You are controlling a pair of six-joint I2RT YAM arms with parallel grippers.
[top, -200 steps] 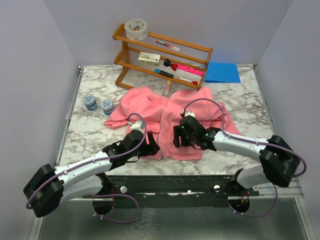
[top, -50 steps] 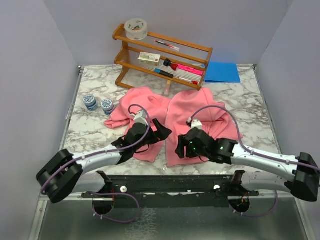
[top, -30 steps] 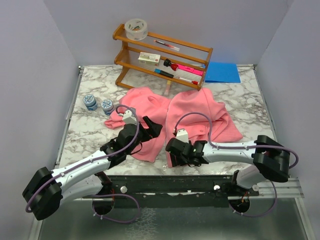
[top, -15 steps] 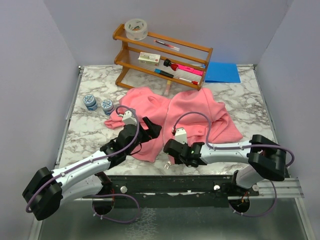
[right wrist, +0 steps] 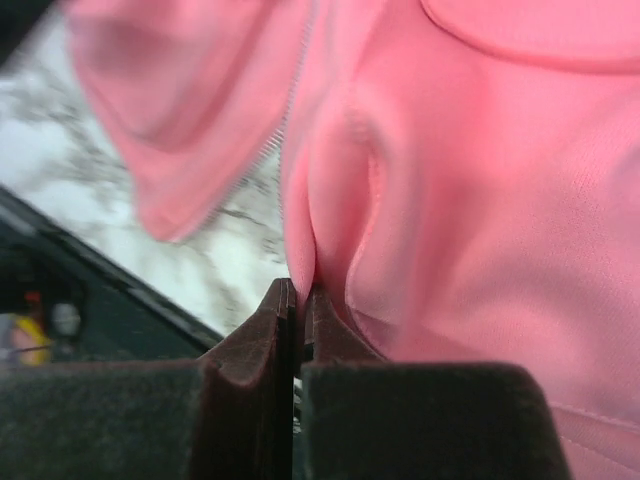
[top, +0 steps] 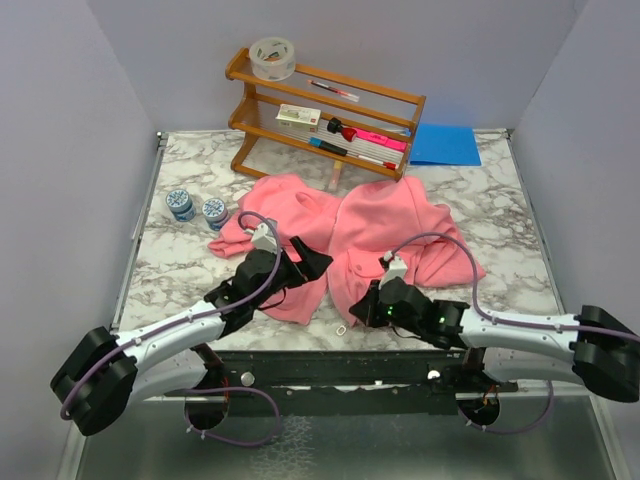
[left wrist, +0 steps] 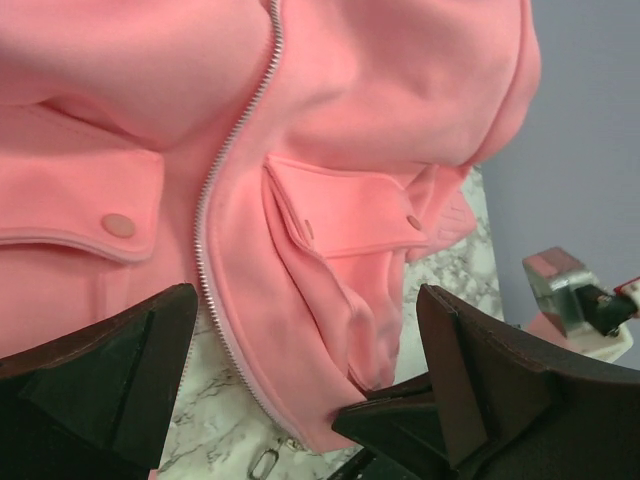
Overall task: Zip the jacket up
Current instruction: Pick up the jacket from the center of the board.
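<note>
Right jaws are clamped on a fold of the jacket (right wrist: 450, 150) at its front edge; left jaws stand wide apart, the zipper (left wrist: 222, 150) showing between them, untouched.

Upper centre, a wooden rack (top: 380, 93) with a tape roll (top: 272, 58) on top — blue folder (top: 445, 145) at its right; two small jars (top: 181, 204) at left, on the marble table (top: 500, 240).

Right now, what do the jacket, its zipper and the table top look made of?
The jacket: soft fleece-like fabric, matte pink; it folds and bunches without any sheen.
The zipper: probably metal, silvery teeth glinting along the pink tape, though coated plastic is possible.
The table top: marble-look, white with grey veins, smooth; real stone or printed laminate, cannot tell.
</note>
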